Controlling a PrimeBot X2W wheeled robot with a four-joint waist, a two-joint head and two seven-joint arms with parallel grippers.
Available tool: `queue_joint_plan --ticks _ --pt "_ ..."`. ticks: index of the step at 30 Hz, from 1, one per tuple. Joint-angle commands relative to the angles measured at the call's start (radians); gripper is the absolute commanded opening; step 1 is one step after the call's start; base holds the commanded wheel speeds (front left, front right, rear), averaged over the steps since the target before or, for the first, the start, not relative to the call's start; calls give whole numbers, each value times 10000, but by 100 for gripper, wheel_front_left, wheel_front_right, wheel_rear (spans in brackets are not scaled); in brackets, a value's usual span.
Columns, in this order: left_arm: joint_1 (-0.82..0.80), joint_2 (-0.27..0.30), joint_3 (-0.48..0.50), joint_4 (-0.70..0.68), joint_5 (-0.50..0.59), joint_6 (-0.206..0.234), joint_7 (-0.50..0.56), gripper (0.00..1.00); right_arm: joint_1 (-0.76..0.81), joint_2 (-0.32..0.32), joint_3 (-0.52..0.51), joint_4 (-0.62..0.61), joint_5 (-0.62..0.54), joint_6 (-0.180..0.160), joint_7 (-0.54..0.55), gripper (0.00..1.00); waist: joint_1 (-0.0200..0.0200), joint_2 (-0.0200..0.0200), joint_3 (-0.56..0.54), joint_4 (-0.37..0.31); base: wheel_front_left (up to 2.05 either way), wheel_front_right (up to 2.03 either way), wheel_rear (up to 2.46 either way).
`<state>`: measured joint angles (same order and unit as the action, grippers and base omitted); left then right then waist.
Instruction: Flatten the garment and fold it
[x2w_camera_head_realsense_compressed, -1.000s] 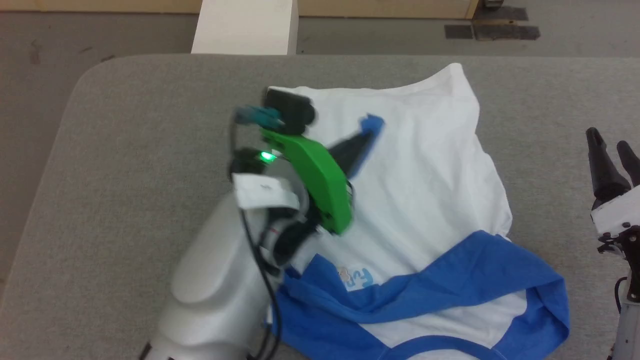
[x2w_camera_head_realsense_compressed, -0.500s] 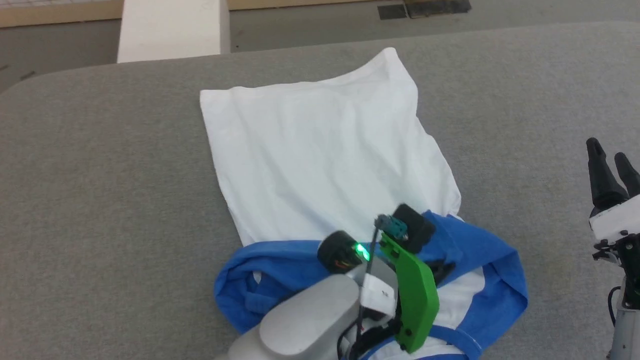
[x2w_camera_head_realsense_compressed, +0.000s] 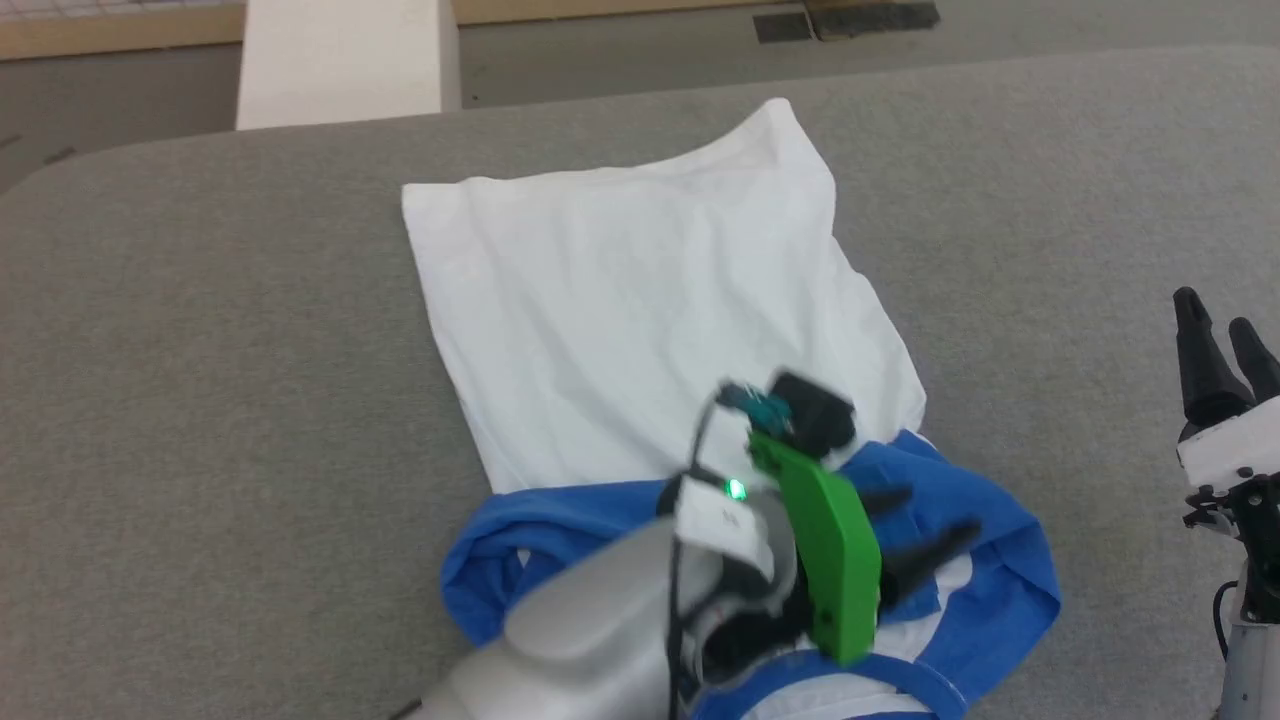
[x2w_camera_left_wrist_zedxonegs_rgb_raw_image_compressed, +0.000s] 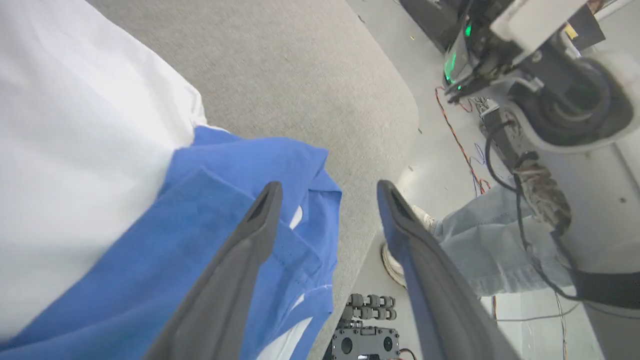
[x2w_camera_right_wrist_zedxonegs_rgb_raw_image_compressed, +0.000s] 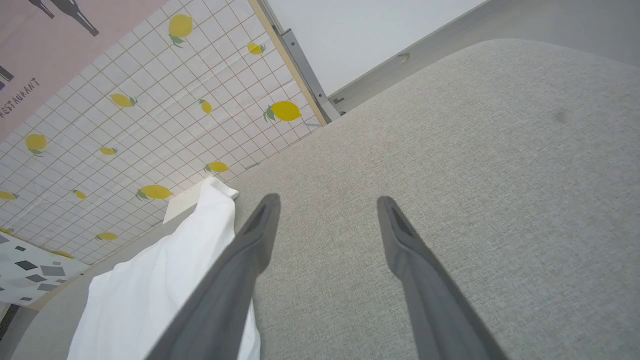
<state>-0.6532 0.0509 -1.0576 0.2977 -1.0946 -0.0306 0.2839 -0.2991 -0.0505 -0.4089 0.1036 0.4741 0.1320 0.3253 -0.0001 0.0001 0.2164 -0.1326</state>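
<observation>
soft white shirt with bright blue sleeves (x2w_camera_head_realsense_compressed: 640, 300) lay on grey felt table (x2w_camera_head_realsense_compressed: 200, 350); my left gripper (x2w_camera_head_realsense_compressed: 935, 515) hung over its bunched end, jaws apart; right gripper (x2w_camera_head_realsense_compressed: 1213, 310) also spread; i'd pinch one sleeve layer only
</observation>
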Motion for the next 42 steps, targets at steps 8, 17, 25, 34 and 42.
queue_joint_plan --ticks 8,17,25,34,42 --pt "-1249 670 2449 32 -292 543 -2040 100 161 3 224 -80 -215 -13 222 100 1 -1 -877 918 0 0 0" --pt "-134 2852 4205 330 892 1499 -5046 100 -20 3 680 -271 -365 -13 567 100 1 -1 -783 1386 0 0 0" --pt "1529 3617 6754 -1073 2837 1877 -5451 100 -1050 3 1033 -362 -1091 -13 1702 100 1 -1 335 1599 0 0 0" --pt "2473 3184 8796 -2992 4158 1271 -5455 100 -4762 -104 1270 668 -3308 -13 4133 100 1 -1 2575 2083 0 0 0" --pt "2057 2756 9092 -3057 4387 594 -5455 100 -6849 -260 686 2032 -5480 -13 5252 100 1 -1 3878 2753 0 0 0"
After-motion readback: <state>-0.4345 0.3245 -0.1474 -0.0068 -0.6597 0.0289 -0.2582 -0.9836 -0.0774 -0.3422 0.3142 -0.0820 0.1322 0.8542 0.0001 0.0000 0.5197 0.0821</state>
